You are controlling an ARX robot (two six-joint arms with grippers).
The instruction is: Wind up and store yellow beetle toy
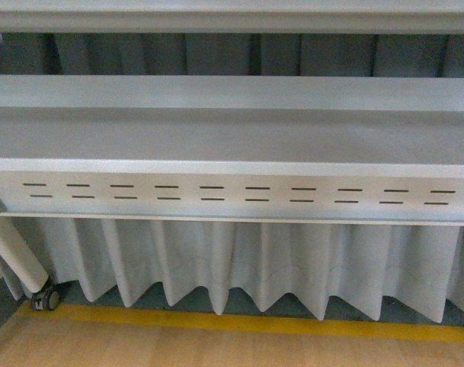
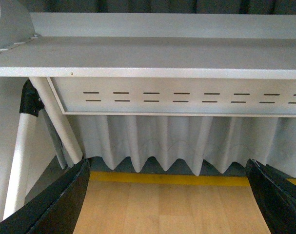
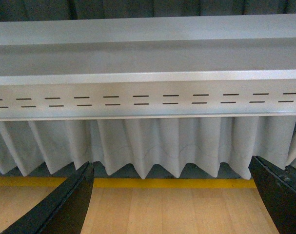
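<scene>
Three views, and no yellow beetle toy in any of them, so I cannot say where it is. The front view gives a grey slotted rail (image 1: 232, 191), a pleated curtain (image 1: 239, 260) below it, a yellow stripe (image 1: 239, 323) and a small wheel (image 1: 46, 298) (under a white leg (image 1: 14, 252) at the far left). From my left wrist, my left fingers (image 2: 60, 204) stand spread wide with nothing between them. The white leg leans close by, and swinging out blind could clip it. From my right wrist, my right fingers (image 3: 65, 209) gape equally wide and empty. Reaching before I find the toy risks knocking it away or striking the rail.
</scene>
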